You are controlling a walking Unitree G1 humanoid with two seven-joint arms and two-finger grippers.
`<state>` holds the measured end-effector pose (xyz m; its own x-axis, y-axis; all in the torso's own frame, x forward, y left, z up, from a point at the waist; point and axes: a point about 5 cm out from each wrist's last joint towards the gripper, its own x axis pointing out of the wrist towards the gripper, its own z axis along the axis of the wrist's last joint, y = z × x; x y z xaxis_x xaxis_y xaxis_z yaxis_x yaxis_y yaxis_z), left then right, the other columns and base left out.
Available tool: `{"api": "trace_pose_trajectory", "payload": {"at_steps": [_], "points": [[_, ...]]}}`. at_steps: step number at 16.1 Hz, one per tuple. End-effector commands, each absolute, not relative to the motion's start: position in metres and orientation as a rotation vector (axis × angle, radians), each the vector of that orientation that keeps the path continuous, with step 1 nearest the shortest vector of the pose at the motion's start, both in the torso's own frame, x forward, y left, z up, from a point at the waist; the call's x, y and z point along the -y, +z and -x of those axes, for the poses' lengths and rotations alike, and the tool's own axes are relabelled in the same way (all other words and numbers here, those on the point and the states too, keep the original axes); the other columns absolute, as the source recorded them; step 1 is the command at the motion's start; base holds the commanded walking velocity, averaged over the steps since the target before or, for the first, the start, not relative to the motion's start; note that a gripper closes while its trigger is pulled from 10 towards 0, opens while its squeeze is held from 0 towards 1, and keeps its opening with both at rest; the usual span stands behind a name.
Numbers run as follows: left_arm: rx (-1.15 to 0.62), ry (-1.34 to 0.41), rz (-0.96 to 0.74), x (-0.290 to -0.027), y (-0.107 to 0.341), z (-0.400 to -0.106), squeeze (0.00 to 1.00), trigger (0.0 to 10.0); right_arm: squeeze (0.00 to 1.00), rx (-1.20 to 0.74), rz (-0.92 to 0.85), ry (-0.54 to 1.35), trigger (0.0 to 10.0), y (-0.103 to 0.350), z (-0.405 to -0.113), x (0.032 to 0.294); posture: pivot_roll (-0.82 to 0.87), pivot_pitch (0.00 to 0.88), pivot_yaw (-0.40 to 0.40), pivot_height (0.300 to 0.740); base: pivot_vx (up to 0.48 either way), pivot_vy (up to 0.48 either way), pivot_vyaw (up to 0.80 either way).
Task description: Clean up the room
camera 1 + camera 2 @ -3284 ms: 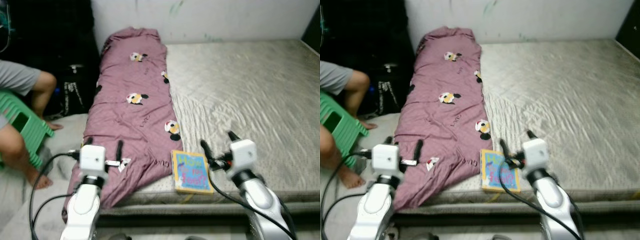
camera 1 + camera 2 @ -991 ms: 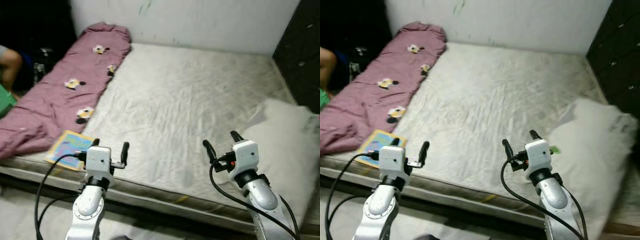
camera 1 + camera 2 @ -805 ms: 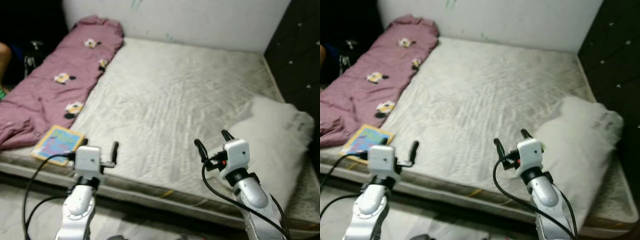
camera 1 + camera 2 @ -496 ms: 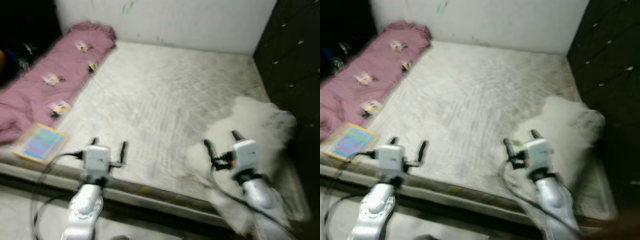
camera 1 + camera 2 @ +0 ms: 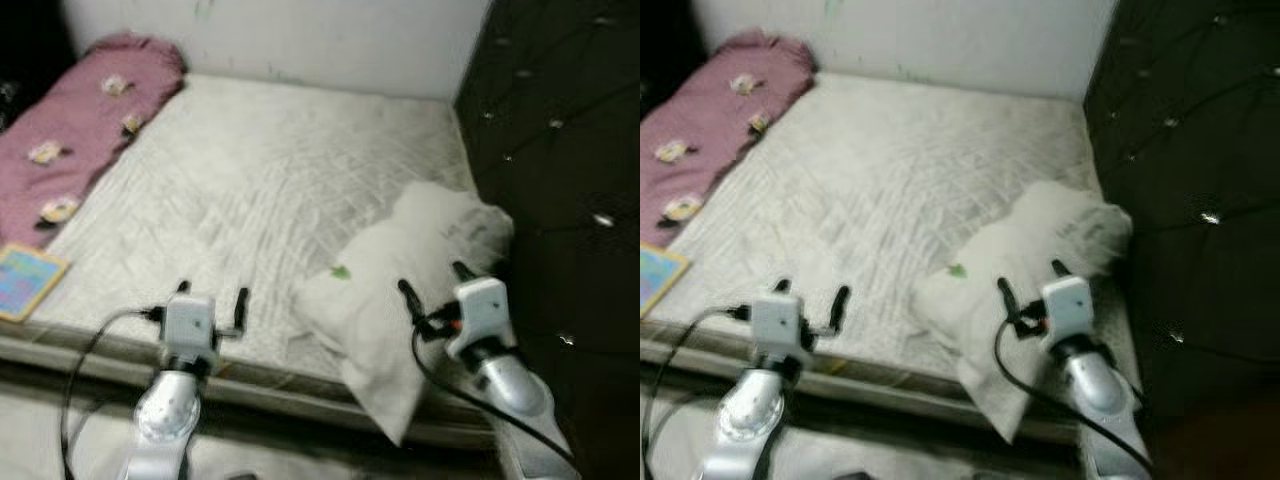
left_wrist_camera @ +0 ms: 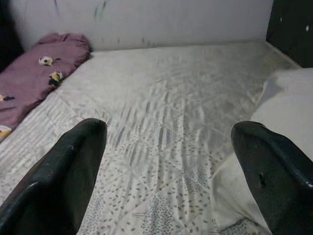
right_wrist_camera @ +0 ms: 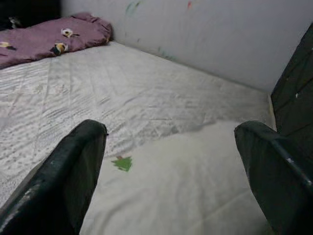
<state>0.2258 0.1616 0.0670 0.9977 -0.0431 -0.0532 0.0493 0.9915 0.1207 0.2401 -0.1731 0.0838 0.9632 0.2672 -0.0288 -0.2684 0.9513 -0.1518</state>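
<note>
A white pillow (image 5: 400,290) with a small green tree mark lies on the right side of the bare mattress (image 5: 250,190), hanging over its near edge. A folded mauve blanket (image 5: 70,130) with cartoon prints runs along the mattress's left side. A colourful book (image 5: 22,282) lies near the left front corner. My right gripper (image 5: 432,282) hovers open just above the pillow's near end. My left gripper (image 5: 212,296) stands open over the mattress's front edge, holding nothing. The pillow (image 7: 195,181) lies close under the right wrist camera, and the mattress (image 6: 161,112) stretches ahead of the left one.
A dark tufted headboard (image 5: 560,130) rises along the right of the bed. A pale wall (image 5: 300,40) closes the far side. Floor (image 5: 60,420) runs along the front of the mattress.
The whole view has swung to the right: the blanket and book slid to the left edge, the pillow and headboard came in. Both grippers stay open and held out in front.
</note>
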Motion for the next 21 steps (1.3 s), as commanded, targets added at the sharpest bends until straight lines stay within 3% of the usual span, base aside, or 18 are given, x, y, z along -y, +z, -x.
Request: {"api": "trace_pose_trajectory", "payload": {"at_steps": [1,9,14,16,21], "points": [[-0.037,-0.055,-0.115,-0.158,0.069,-0.228,0.00,10.0,0.00,-0.008,0.168,0.257,10.0,0.085,-0.241,0.179,-0.05,0.000,-0.003,0.740,0.000,-0.319,0.00],[-0.023,-0.022,-0.113,-0.165,0.072,-0.228,0.00,10.0,0.00,-0.041,0.176,0.215,10.0,0.081,-0.238,0.185,-0.05,0.007,0.008,0.740,0.000,-0.040,0.00],[-0.069,-0.016,-0.105,-0.161,0.063,-0.221,0.00,10.0,0.00,-0.101,0.196,0.082,10.0,0.067,-0.231,0.194,-0.05,0.000,0.024,0.740,0.000,0.000,0.00],[-0.076,-0.016,-0.101,-0.161,0.061,-0.221,0.00,10.0,0.00,-0.117,0.089,0.046,10.0,0.064,-0.231,0.193,-0.05,0.000,0.030,0.740,0.000,0.000,0.00],[-0.051,-0.005,-0.103,-0.164,0.066,-0.229,0.00,10.0,0.00,-0.098,0.072,0.085,10.0,0.069,-0.233,0.187,-0.05,0.000,0.025,0.740,0.000,0.000,0.00]]}}
